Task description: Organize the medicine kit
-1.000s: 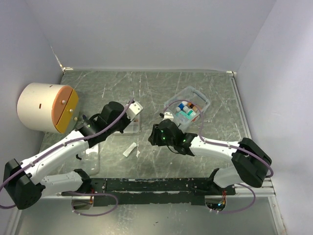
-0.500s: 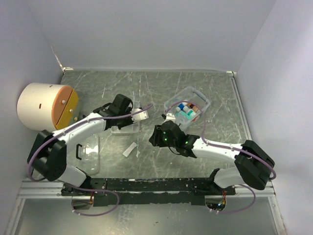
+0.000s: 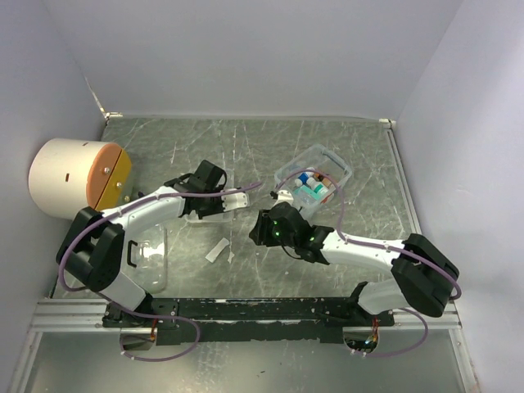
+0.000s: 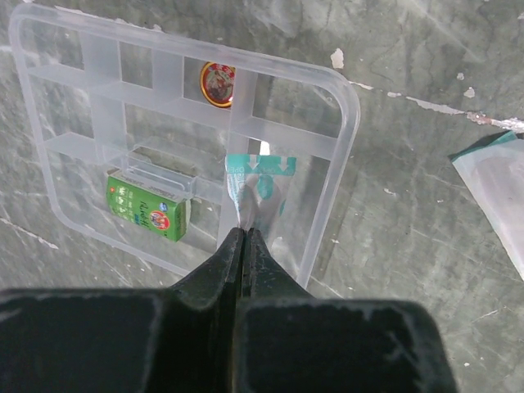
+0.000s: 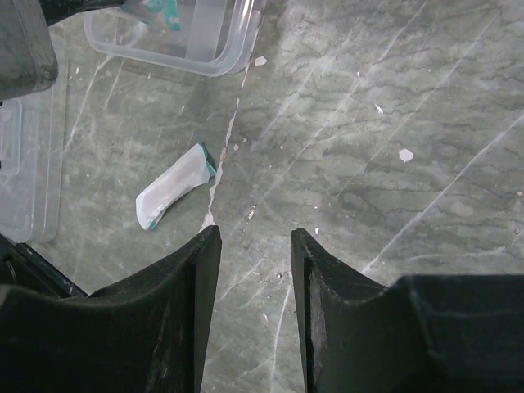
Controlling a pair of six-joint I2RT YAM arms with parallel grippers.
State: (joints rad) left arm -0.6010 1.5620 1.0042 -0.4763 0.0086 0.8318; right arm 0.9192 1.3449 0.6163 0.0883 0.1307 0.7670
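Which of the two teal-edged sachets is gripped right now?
The sachet pinched by the left claw above the compartment tray; the other sachet lies loose on the table.

Two sachets (image 4: pixel 260 184) (image 4: pixel 491 192), one divided tray (image 4: pixel 348 115), one green carton (image 4: pixel 149 209), one round tin (image 4: pixel 217 83), one clear tub (image 3: pixel 347 172).

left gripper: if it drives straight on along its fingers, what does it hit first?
The left gripper, shut on the teal sachet, points into the clear organizer tray. The sachet would likely touch down first, in the compartment beside the green box; its height above the tray is unclear.
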